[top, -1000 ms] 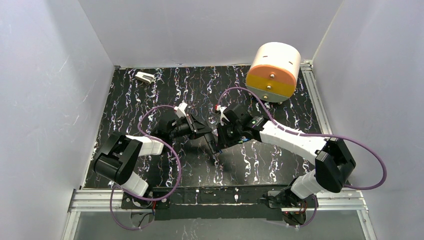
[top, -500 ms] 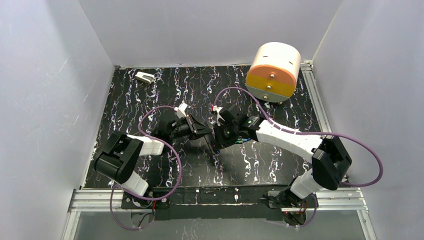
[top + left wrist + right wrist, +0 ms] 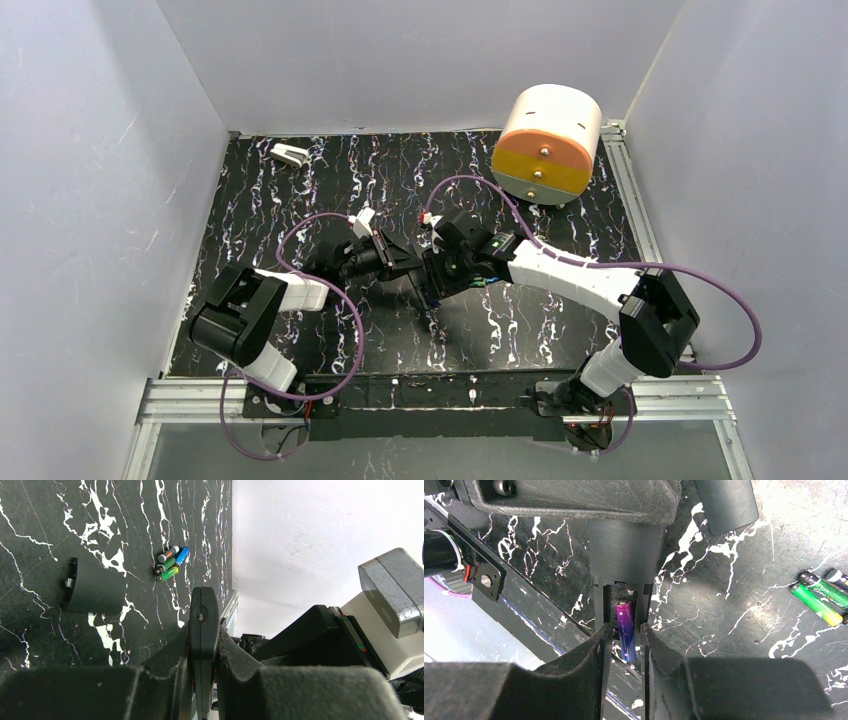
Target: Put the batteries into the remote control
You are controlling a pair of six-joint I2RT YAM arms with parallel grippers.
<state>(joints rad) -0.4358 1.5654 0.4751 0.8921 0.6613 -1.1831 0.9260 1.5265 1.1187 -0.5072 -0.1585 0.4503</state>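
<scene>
Right tool [image 3: 624,636] was part open around the purple battery [image 3: 623,612] (light, rigid, likely slick), its end at the open bay of the remote control [image 3: 624,550] clamped in the left tool [image 3: 202,640]; spare batteries [image 3: 821,592] and loose cover [image 3: 724,502] lay clear on the counter [image 3: 734,605], with only the left tool's bulk crowding the bay.

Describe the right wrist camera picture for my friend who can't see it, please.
The right gripper is part open around a purple battery, which sits in the open slot of a dark remote control. A few loose batteries, green and black, lie to the right on the black marbled table, and a dark cover lies further up.
</scene>
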